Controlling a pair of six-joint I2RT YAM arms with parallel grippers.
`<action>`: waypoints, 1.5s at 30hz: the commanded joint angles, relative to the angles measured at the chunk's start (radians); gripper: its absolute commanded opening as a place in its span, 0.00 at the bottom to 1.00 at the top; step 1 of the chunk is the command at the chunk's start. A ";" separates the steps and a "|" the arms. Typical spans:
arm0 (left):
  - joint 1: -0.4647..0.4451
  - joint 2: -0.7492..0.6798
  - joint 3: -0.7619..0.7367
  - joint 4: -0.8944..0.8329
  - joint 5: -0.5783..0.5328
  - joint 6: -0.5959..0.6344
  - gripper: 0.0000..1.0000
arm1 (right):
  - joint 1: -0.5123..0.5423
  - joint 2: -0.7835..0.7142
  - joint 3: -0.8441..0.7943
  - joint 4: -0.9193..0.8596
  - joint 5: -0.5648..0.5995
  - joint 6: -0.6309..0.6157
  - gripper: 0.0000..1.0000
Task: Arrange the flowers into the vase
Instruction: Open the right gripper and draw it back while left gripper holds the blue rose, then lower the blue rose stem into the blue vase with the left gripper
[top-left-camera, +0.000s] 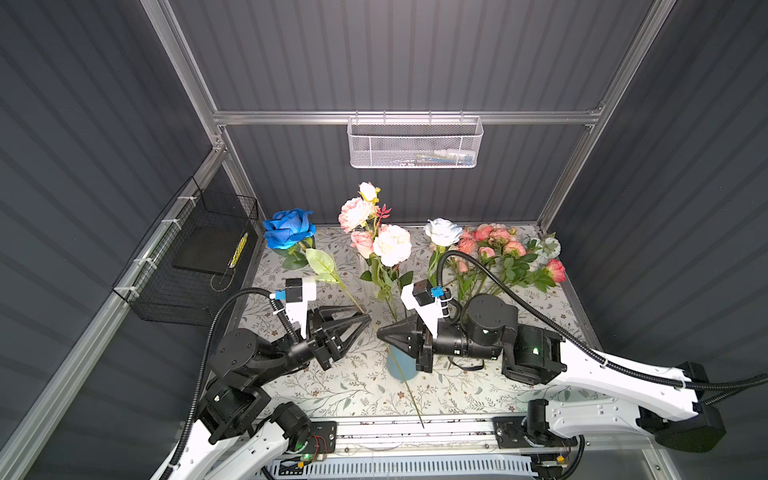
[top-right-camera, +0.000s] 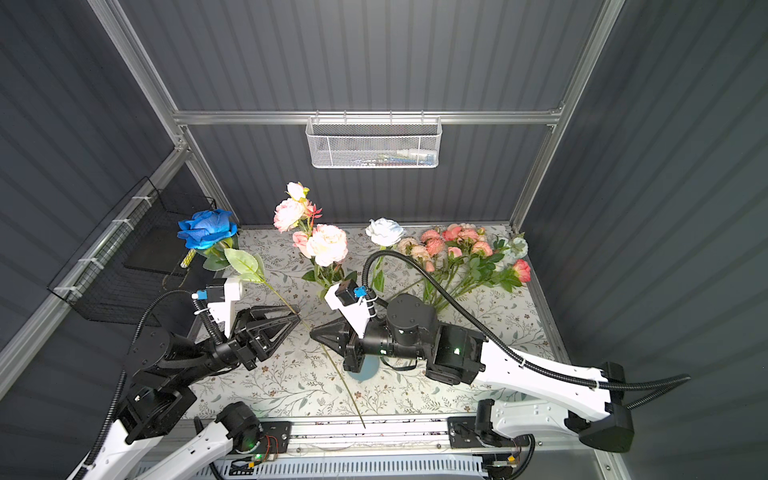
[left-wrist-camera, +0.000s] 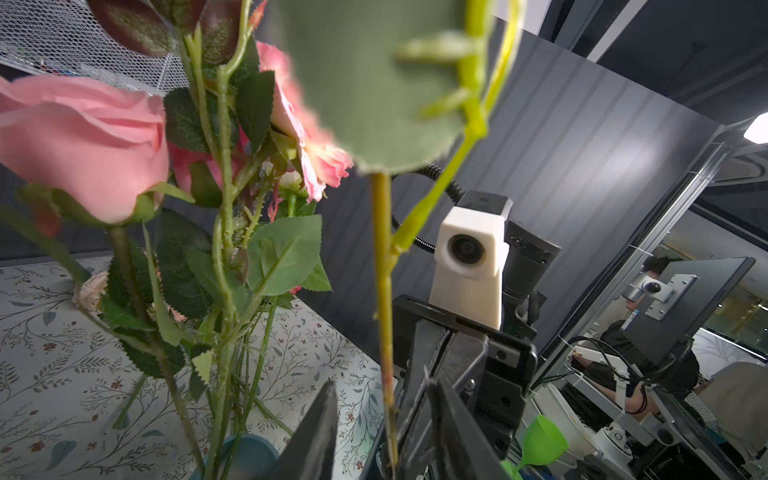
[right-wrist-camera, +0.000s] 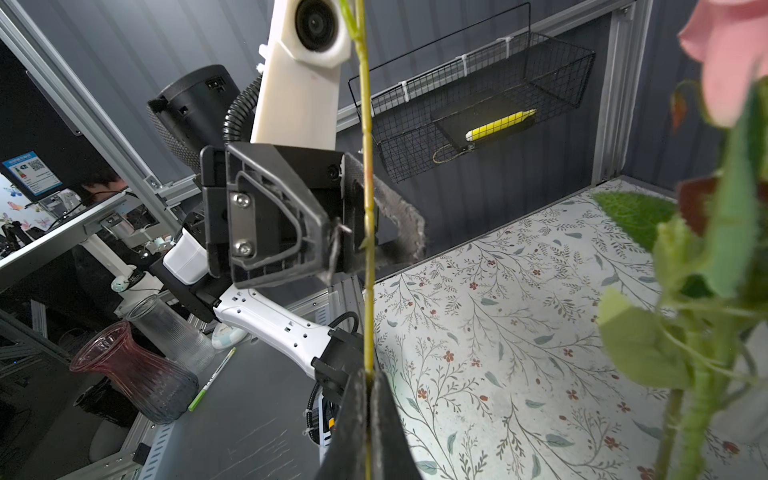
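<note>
We see few blooms (top-left-camera: 390, 245) already in vase (top-left-camera: 405, 370), centre; right hand (top-left-camera: 379, 331) clamps blue rose (top-left-camera: 289, 228) stem, left hand (top-left-camera: 368, 318) narrow around it, grip unclear; pile (top-left-camera: 507, 253) upper right awaits us.

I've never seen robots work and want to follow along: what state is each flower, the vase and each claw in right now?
blue rose: held off the table, stem slanted between both grippers.
right gripper: shut on the blue rose's stem.
left gripper: jaws partly open around the same stem.
vase: upright, holding pink and cream flowers.
loose pink roses: lying on the table, not yet in the vase.
</note>
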 joint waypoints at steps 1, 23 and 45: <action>-0.006 -0.010 0.029 0.012 0.006 0.020 0.27 | 0.003 -0.007 0.033 -0.013 -0.012 0.004 0.00; -0.006 0.117 0.196 -0.029 -0.077 0.200 0.00 | 0.002 -0.186 -0.057 -0.051 0.142 -0.053 0.58; -0.006 0.308 0.386 -0.120 -0.278 0.501 0.00 | 0.003 -0.455 -0.106 -0.166 0.346 -0.126 0.57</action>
